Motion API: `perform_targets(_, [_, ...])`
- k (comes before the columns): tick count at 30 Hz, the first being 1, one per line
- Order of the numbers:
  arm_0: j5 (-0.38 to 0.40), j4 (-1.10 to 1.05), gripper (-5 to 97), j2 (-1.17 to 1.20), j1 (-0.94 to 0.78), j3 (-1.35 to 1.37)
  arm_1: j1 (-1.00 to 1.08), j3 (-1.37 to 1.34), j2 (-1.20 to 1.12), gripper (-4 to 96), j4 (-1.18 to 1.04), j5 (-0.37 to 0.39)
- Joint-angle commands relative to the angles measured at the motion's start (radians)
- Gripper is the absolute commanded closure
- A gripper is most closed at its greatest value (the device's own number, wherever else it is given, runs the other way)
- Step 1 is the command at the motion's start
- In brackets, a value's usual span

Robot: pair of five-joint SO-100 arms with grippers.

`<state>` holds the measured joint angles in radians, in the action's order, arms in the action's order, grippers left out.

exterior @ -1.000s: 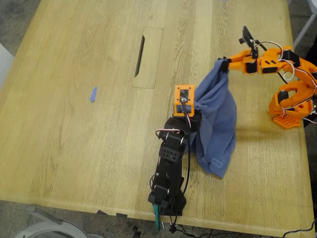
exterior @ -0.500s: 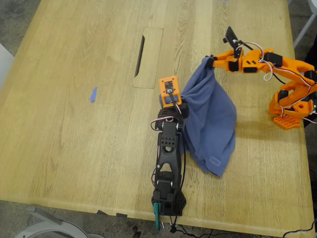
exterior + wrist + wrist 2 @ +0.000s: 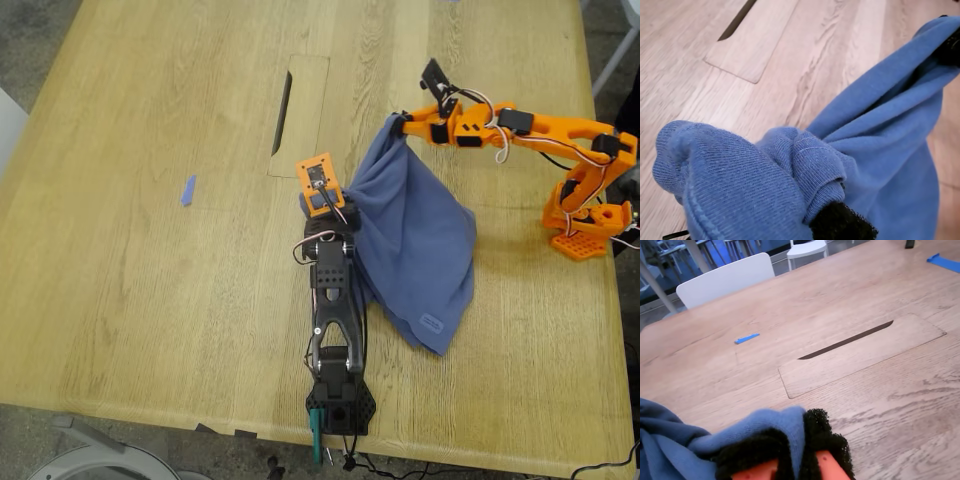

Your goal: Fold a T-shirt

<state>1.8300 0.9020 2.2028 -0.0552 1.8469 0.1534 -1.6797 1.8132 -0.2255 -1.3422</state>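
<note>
The slate-blue T-shirt (image 3: pixel 420 250) hangs bunched between both grippers, its lower part lying on the table toward the front; no chest print shows. My first gripper (image 3: pixel 335 205), on the black arm, is shut on a bunched edge of the shirt (image 3: pixel 790 170) at the exterior view's centre. My second gripper (image 3: pixel 400 122), on the orange arm, is shut on another edge of the shirt (image 3: pixel 765 425), held off the table further back. The shirt hangs in loose folds between the two grips (image 3: pixel 890 105).
A cable hatch (image 3: pixel 300 115) with a dark slot is set into the wooden table just beyond the grippers (image 3: pixel 860 352). A small blue strip (image 3: pixel 188 190) lies at the exterior view's left. The orange arm's base (image 3: pixel 580 235) stands at the right edge. White chairs (image 3: pixel 725 277) stand beyond the table.
Both grippers have moved toward the exterior view's left and a little back, carrying the shirt's upper edge with them. The shirt now spreads wider between them.
</note>
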Motion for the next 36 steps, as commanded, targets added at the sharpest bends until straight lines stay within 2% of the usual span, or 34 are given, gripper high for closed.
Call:
perform_targets(1, [-0.012, -0.109, 92, -0.015, -0.034, -0.029, 0.015, 0.109, -0.035, 91.4, 0.043, 0.005])
perform_targets(21, [-0.017, -0.387, 92, -0.284, -0.204, -0.005, 0.135, 0.402, -0.474, 91.4, 0.135, 0.002])
perform_targets(33, [-0.021, -0.477, 92, -0.486, -0.273, -0.120, 0.219, 1.062, -0.931, 91.4, -0.089, 0.005])
perform_targets(36, [-0.023, -0.485, 92, -0.557, -0.290, -0.184, 0.224, 1.302, -1.088, 91.4, -0.192, 0.006])
